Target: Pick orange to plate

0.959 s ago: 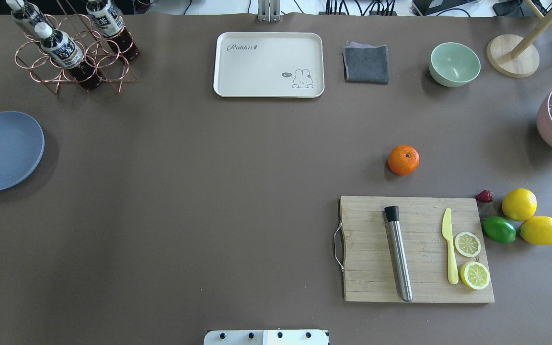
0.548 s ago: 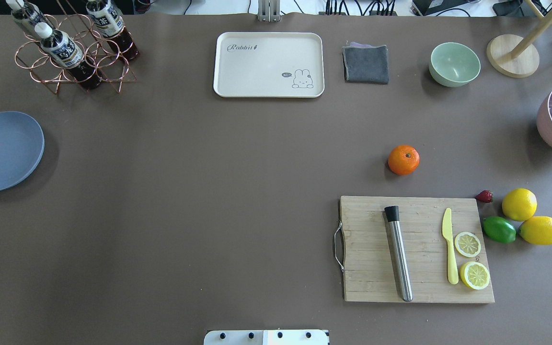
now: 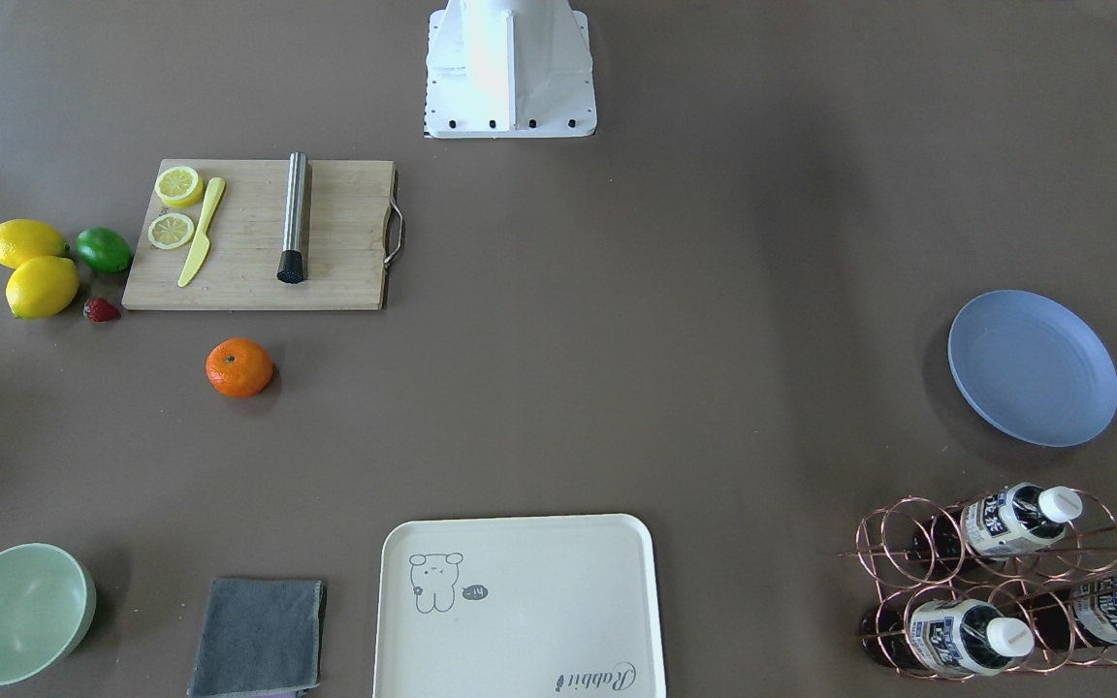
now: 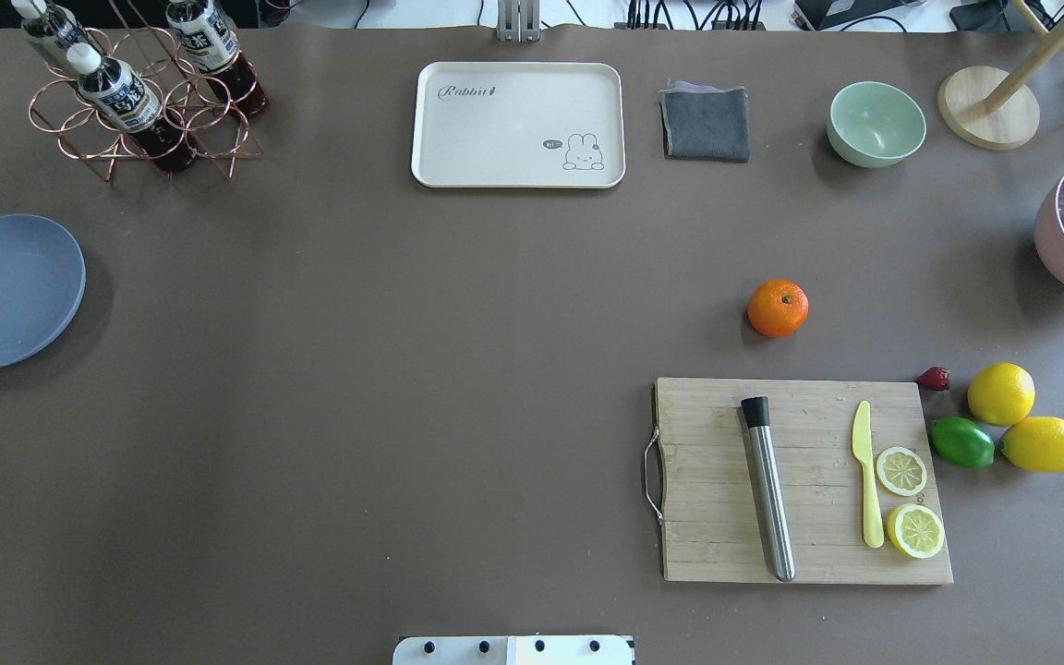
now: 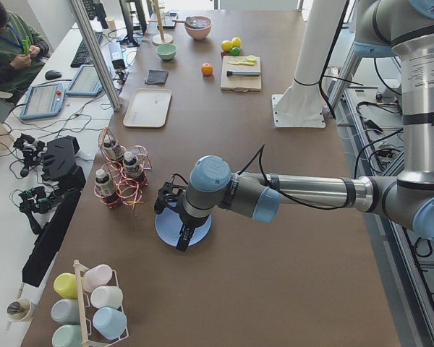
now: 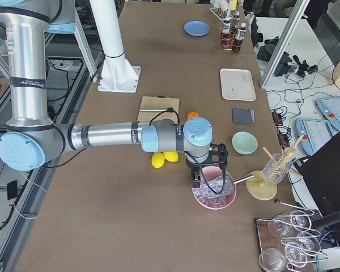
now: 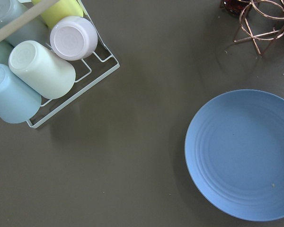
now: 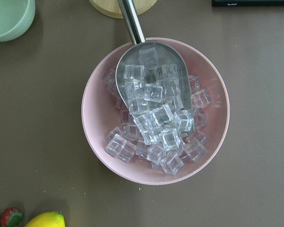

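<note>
Nothing has moved: the small round orange fruit (image 4: 778, 308) lies untouched, the round blue plate (image 4: 6, 291) bare; picking probably unstarted, both grippers' jaws open.

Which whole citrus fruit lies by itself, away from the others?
The orange: alone on the table past the cutting board, while the lemons and lime bunch together beside it.

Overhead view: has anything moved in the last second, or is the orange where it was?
Nothing visibly changed. The orange lies at the same spot, just beyond the far edge of the cutting board and apart from it. The plate is empty at the view's left edge, as before. No arm has entered the overhead view.
</note>
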Available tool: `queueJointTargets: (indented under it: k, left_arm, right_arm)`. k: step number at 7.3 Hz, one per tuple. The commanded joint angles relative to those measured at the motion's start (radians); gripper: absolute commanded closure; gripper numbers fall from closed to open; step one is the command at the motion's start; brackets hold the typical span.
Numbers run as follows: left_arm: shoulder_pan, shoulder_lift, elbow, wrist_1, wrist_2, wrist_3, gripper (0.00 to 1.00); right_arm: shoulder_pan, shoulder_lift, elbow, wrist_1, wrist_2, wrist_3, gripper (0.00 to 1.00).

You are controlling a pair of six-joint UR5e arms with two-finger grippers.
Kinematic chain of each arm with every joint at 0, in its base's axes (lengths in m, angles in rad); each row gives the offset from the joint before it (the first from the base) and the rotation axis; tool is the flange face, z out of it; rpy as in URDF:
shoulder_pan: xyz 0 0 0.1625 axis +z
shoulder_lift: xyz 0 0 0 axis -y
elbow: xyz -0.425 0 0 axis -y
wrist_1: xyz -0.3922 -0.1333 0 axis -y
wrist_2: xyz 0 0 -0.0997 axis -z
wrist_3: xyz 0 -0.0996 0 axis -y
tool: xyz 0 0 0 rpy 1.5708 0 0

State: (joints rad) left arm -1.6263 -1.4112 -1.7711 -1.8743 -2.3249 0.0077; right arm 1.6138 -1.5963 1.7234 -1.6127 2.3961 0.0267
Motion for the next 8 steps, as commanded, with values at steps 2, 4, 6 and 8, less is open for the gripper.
queueJointTargets:
  k: [2, 4, 6, 8]
  left_arm:
    - [0.0, -0.002, 0.002, -0.003, -0.013, 0.003, 0.02]
    - [0.01, -0.041, 0.009, -0.014, -0.013, 0.009, 0.02]
    - [0.029, -0.067, 0.092, -0.089, -0.011, 0.001, 0.02]
    - [0.032, -0.078, 0.247, -0.298, -0.01, 0.0, 0.02]
  right_arm:
    - [0.0, 0.001, 0.002, 0.0, 0.0, -0.001, 0.0]
    - [0.0, -0.001, 0.014, 0.0, 0.001, 0.001, 0.0]
    - [0.0, 0.001, 0.027, 0.0, 0.001, 0.002, 0.0]
    - [-0.032, 0.015, 0.045, 0.0, 0.023, 0.03, 0.0]
